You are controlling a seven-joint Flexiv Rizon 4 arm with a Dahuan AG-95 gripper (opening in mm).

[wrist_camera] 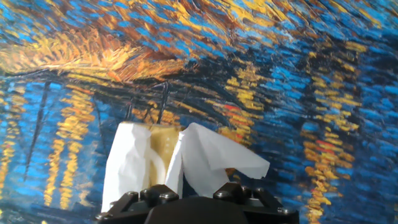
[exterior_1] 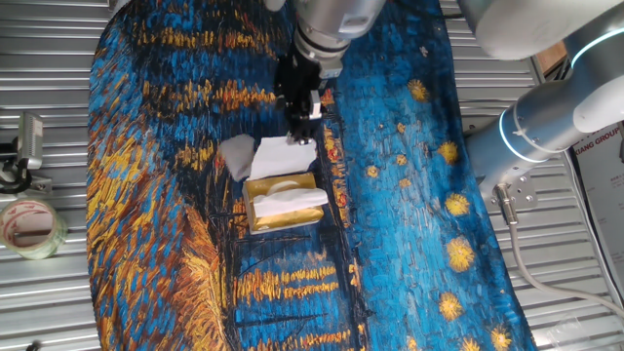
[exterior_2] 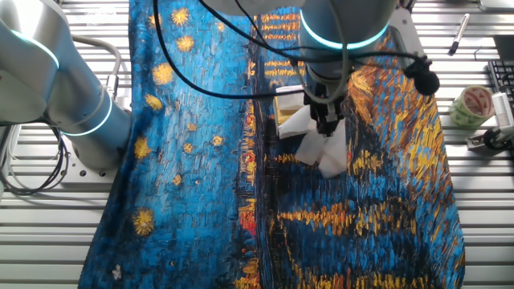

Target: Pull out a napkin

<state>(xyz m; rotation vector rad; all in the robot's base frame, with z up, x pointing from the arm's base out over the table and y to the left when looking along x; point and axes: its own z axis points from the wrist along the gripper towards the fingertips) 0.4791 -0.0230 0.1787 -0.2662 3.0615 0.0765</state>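
Spread over the ribbed metal table [exterior_1: 58, 302] is a painted cloth [exterior_1: 156, 195] in deep blues and golds, a starry-night pattern that covers most of the work area. Near the middle of it sits the gold tissue box [exterior_1: 281, 207], with a fresh white sheet [exterior_1: 292, 199] poking up from its slot. Just beyond the box, on the side toward the arm, hangs the napkin [exterior_1: 283, 154], a creased white sheet. The gripper [exterior_1: 306, 115] stands directly above it, its black fingers [exterior_1: 314, 105] more than half open. In the other fixed view the napkin [exterior_2: 325, 152] hangs below the gripper [exterior_2: 326, 122] in two soft folds. A second crumpled white fold of the napkin shows just beside the first, left of it in the first fixed view. The hand view shows the napkin [wrist_camera: 211, 158] splayed out ahead of the fingertips [wrist_camera: 155, 196], with the gold of the box [wrist_camera: 160, 149] showing between its folds. A roll of tape [exterior_1: 29, 226] rests on the bare metal at the table's edge, well apart from the box, and a pen [exterior_2: 460, 29] lies on the slats at the far corner
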